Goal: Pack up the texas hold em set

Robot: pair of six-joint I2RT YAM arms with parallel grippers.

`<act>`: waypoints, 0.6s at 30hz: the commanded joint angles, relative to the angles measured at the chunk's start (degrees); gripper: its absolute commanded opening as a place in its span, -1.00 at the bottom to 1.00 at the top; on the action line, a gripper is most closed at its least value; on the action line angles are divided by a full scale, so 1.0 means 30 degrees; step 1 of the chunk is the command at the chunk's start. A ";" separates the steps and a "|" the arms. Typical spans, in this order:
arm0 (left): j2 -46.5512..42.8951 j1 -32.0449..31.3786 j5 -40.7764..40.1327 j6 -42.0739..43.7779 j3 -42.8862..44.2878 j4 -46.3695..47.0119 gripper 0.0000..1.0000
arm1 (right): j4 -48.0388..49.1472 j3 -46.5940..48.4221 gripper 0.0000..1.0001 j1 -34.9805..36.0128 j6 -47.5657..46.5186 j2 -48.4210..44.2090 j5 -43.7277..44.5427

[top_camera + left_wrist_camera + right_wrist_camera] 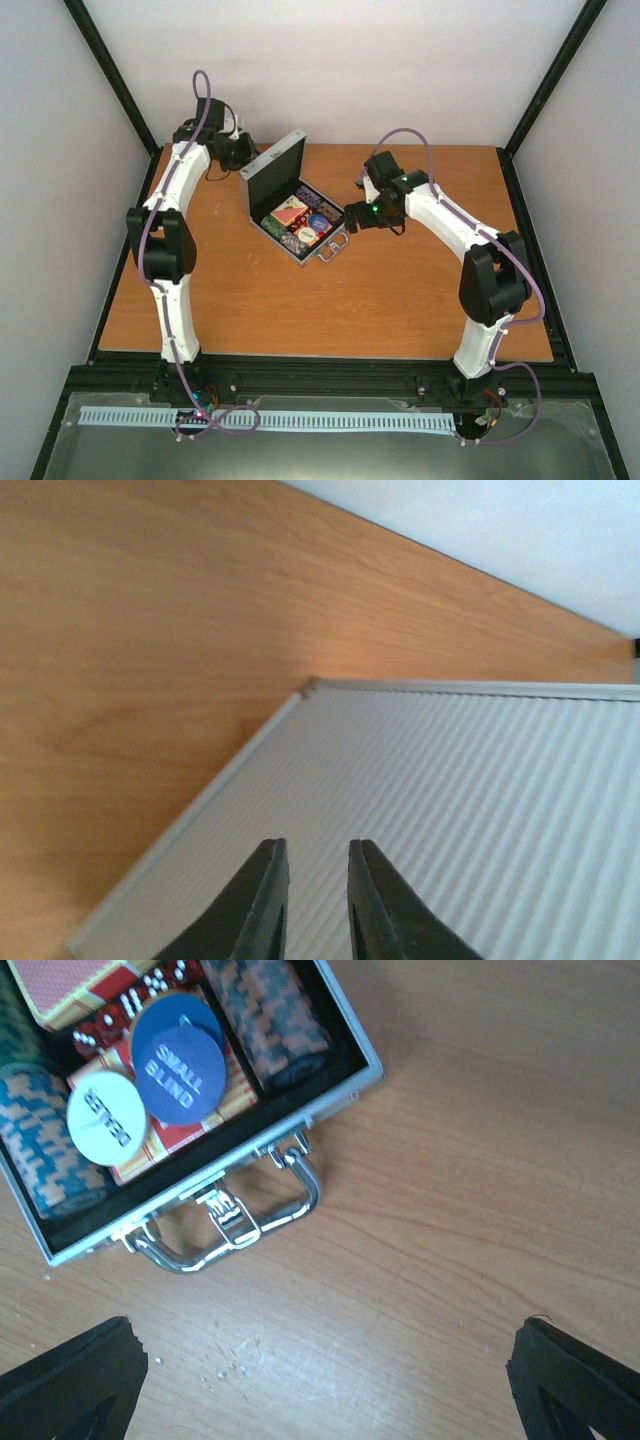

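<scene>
The silver case (330,243) lies open mid-table with its lid (272,172) standing up. Inside are chip stacks (265,1015), red dice (130,1005), red-orange card decks (75,985), a blue "small blind" disc (180,1075) and a white dealer disc (100,1120). The chrome handle (240,1210) lies on the table in front of the case rim (300,1120). My left gripper (240,150) is behind the lid, its jaws slightly apart and empty against the ribbed outer face (450,800). My right gripper (320,1380) is wide open and empty, just right of the handle.
The wooden table (400,300) is framed by black rails, with white walls around it. The left arm (165,240) runs along the left edge. The right arm (470,240) bends in from the right.
</scene>
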 commanded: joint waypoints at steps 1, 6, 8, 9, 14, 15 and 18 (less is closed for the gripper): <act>-0.2967 -0.0225 0.3108 -0.0933 -0.1505 0.1353 -0.71 | 0.0440 -0.1255 1.00 -0.0355 -0.0025 -0.1101 -0.0402; -0.4965 -0.1383 0.3615 -0.1217 -0.4593 0.1732 -0.95 | 0.0910 -0.2660 1.00 -0.0655 0.0309 -0.1811 -0.0729; -0.5732 -0.2182 0.3847 -0.1541 -0.5844 0.2233 -0.95 | 0.1087 -0.3179 1.00 -0.0818 0.0346 -0.2085 -0.0849; -0.6014 -0.2629 0.3961 -0.1738 -0.6429 0.2454 -0.95 | 0.1174 -0.3441 1.00 -0.0902 0.0373 -0.2239 -0.0961; -0.6917 -0.4040 0.4549 -0.2905 -0.9493 0.4129 -0.93 | 0.1814 -0.4299 1.00 -0.1306 0.0347 -0.2752 -0.1983; -0.7063 -0.4096 0.4470 -0.2916 -0.9855 0.4170 -0.91 | 0.1935 -0.4415 1.00 -0.1344 0.0267 -0.2824 -0.2267; -0.7472 -0.4099 0.3952 -0.2416 -1.0110 0.3719 -0.51 | 0.2229 -0.4576 1.00 -0.1342 -0.0184 -0.2870 -0.3543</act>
